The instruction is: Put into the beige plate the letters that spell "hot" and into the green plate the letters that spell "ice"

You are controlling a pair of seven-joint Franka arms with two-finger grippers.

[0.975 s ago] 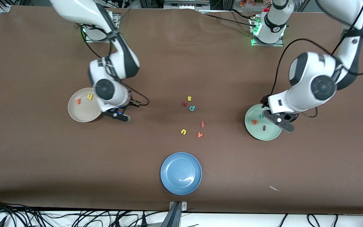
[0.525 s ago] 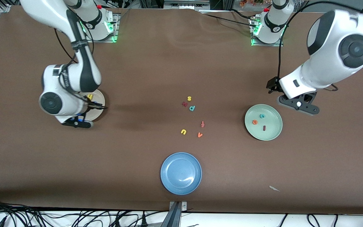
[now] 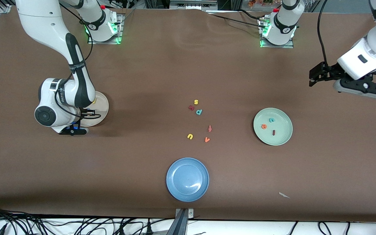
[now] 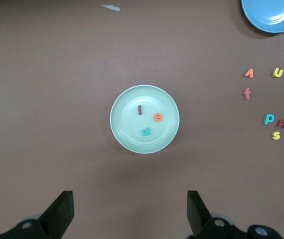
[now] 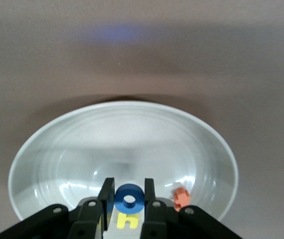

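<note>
Since the blue o (image 5: 128, 198) is light, squashy foam, right gripper (image 5: 127, 199) jaws pinch its outer edges over the beige plate (image 5: 72, 144); left gripper (image 4: 129, 214) jaws gape empty, waiting.

A robotics lab: two white arms bolted to metal base plates (image 3: 276, 41) at one edge of a brown-covered table (image 3: 162, 75). Bundled cables (image 3: 77, 225) trail along the table's edge nearest the front camera.

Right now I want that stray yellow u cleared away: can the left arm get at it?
Probably yes: the left gripper is open and empty, and the yellow u lies bare on the table, apart from other letters.
</note>
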